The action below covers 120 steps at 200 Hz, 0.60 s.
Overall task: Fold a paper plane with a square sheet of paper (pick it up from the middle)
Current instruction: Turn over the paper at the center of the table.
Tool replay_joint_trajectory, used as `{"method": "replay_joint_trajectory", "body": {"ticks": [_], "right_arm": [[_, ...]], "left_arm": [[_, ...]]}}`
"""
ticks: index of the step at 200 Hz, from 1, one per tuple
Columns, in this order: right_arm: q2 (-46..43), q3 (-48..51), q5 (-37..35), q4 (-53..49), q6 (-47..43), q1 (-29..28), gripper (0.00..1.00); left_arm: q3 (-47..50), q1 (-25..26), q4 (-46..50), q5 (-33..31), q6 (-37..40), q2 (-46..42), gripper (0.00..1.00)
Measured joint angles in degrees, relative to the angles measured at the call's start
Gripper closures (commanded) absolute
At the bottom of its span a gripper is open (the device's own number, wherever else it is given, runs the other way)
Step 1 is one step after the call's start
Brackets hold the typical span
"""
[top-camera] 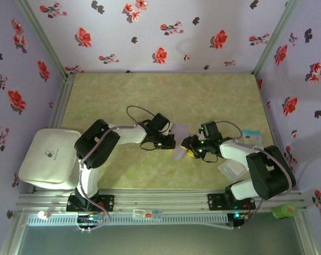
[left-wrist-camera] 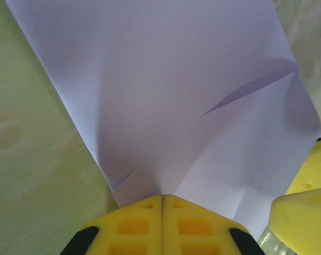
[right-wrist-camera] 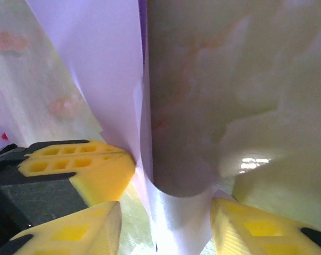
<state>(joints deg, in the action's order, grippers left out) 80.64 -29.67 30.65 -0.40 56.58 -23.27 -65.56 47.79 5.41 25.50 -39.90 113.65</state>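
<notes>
Floral walls (top-camera: 165, 21) enclose the green desk (top-camera: 149, 95); above it the left pincer (left-wrist-camera: 162, 199) pinches the creased sheet of paper (left-wrist-camera: 165, 79), the right pincer (right-wrist-camera: 165, 220) spread around its edge. Only early folds seem made; no dart shape yet.

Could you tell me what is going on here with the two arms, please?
The two arms meet over the middle of the table around a partly folded lavender paper that already shows creases. The left gripper is shut on one edge of it and holds it up. The right gripper has its jaws apart on either side of the paper, not pinching it.
</notes>
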Motion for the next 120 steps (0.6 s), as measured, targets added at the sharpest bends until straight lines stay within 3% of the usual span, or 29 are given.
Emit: {"method": "replay_joint_trajectory", "body": {"ticks": [67, 120], "right_arm": [[2.16, -4.85, 0.02, -0.70, -4.59, 2.49, 0.46], [6.78, -5.77, 4.35, 0.59, -8.07, 7.39, 0.59]], "left_arm": [[0.55, 0.00, -0.90, 0.02, -0.04, -0.13, 1.00], [0.72, 0.22, -1.55, 0.04, -0.28, -0.13, 1.00]]}}
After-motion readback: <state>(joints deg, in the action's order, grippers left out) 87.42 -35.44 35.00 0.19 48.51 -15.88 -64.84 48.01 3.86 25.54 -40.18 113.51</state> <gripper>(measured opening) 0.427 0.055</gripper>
